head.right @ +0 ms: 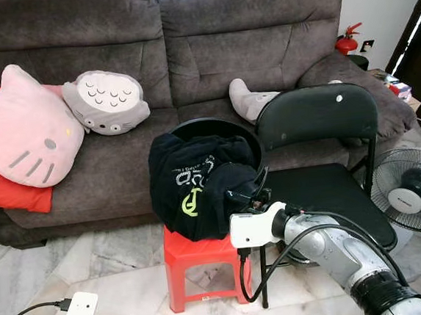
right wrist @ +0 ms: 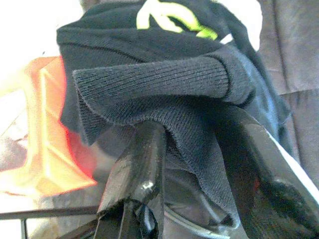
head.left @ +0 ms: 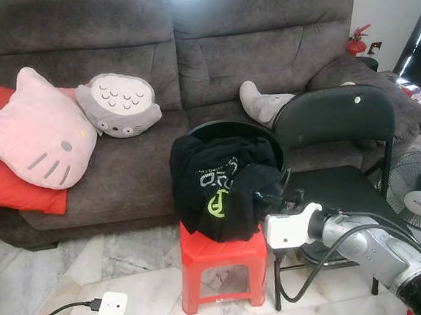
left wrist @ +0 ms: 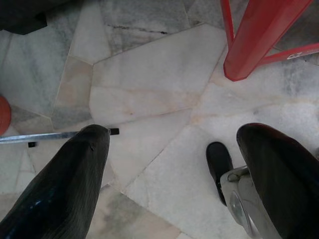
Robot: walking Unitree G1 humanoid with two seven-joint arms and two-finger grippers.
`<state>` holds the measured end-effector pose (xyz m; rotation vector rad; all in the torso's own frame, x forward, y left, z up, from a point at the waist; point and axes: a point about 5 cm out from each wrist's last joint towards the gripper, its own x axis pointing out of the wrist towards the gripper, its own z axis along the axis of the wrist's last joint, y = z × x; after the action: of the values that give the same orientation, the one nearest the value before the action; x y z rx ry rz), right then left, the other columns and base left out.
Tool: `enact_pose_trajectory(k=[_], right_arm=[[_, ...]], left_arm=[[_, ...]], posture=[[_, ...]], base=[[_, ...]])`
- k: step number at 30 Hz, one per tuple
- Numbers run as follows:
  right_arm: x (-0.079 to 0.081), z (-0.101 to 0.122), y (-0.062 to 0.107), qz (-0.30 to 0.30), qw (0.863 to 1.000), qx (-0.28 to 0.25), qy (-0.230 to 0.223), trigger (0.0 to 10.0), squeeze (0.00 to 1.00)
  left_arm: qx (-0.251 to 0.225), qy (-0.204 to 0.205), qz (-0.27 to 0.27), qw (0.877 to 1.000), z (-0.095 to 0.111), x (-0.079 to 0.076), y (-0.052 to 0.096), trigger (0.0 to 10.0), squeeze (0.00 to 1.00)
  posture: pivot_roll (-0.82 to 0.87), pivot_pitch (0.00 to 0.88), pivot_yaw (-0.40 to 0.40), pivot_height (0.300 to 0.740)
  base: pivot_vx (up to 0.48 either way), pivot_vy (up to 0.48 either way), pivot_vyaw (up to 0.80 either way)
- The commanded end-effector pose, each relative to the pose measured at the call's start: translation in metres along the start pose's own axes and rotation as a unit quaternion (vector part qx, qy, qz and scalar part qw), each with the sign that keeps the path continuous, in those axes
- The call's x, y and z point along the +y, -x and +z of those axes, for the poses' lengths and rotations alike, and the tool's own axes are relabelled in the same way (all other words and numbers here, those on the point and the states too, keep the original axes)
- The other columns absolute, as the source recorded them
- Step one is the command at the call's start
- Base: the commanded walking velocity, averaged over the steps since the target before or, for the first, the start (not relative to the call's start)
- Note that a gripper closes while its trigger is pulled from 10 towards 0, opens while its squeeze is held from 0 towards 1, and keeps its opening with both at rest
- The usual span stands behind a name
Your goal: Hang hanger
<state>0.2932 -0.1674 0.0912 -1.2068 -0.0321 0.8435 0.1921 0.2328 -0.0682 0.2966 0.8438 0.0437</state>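
1. sofa [head.left: 186, 49] across the top of the frame: matt grey-brown fabric with a soft nap.
2. stool [head.left: 223, 263] at lower centre: glossy red plastic.
3. black garment [right wrist: 164, 84]: ribbed knit cloth at the cuff, matt.
4. floor [left wrist: 149, 89]: smooth polished marble slabs.
5. chair [head.left: 336, 117] on the right: matt black padded back.
6. left gripper [left wrist: 172, 169] fingers [left wrist: 65, 184]: glossy black.

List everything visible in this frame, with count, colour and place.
Sofa: one, dark grey, along the back.
Cat cushion: one, pink, sofa's left.
Red cushion: one, under the cat cushion.
Owl cushion: one, grey, beside it.
Stool: one, red, on the marble floor.
Basket: one, black, on the stool.
Garment: one, black with green print, draped over the basket.
Folding chair: one, black, right of the stool.
Fan: one, far right.
Fire extinguisher: one, red.
Left end effector: open, above the floor.
Right end effector: at the garment.
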Motion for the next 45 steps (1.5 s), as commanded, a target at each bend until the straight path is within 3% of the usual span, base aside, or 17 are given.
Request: enact_pose_trajectory(k=[1, 21, 28, 33, 45], right_arm=[[0.005, -0.004, 0.002, 0.009, 1.0, 0.011, -0.002, 10.0, 0.0], [-0.02, -0.018, 0.0, -0.032, 0.998, 0.046, 0.022, 10.0, 0.0], [-0.026, -0.019, -0.007, -0.046, 0.997, 0.047, 0.034, 10.0, 0.0], [-0.04, -0.015, -0.012, -0.073, 0.995, 0.038, 0.047, 10.0, 0.0], [-0.049, -0.014, -0.015, -0.089, 0.994, 0.033, 0.06, 10.0, 0.0]], left_arm=[[0.004, -0.008, 0.002, 1.0, -0.003, 0.001, 0.001, 10.0, 0.0], [0.003, -0.01, 0.003, 1.0, -0.003, 0.001, 0.001, 10.0, 0.0], [0.003, -0.011, 0.003, 1.0, -0.002, 0.001, 0.001, 10.0, 0.0], [0.002, -0.013, 0.004, 1.0, -0.002, 0.001, 0.001, 10.0, 0.0], [0.003, -0.014, -0.001, 1.0, -0.003, 0.001, 0.001, 10.0, 0.0]], posture=[[-0.02, 0.0, -0.021, 0.74], [-0.02, 0.0, -0.021, 0.74], [-0.02, 0.0, -0.02, 0.74], [-0.01, 0.0, -0.019, 0.74], [-0.01, 0.0, -0.02, 0.74]], base=[[0.0, 0.0, 0.0], [0.0, 0.0, 0.0], [0.0, 0.0, 0.0], [0.0, 0.0, 0.0], [0.0, 0.0, 0.0]])
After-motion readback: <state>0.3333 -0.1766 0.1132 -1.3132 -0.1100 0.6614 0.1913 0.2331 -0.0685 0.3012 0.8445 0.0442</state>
